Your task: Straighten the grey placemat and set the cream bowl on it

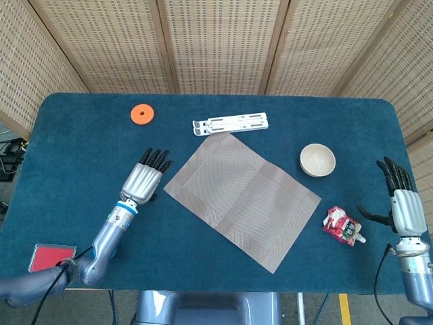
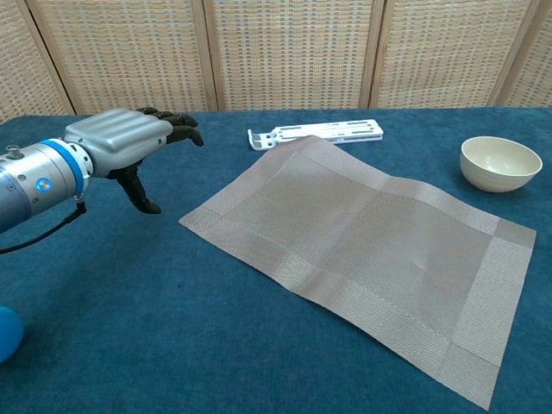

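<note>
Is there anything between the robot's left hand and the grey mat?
No. In the head view only bare blue tablecloth shows between the left robot hand and the grey woven placemat.

woven screen panels (image 1: pixel 223 40), blue table (image 1: pixel 81 135)

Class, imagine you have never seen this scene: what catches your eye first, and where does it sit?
The grey placemat stands out first, lying askew across the middle of the blue table, one corner overlapping a white rack. Next comes the left hand, open with fingers spread, hovering just off the mat's left corner. The cream bowl sits apart, to the mat's right.
</note>
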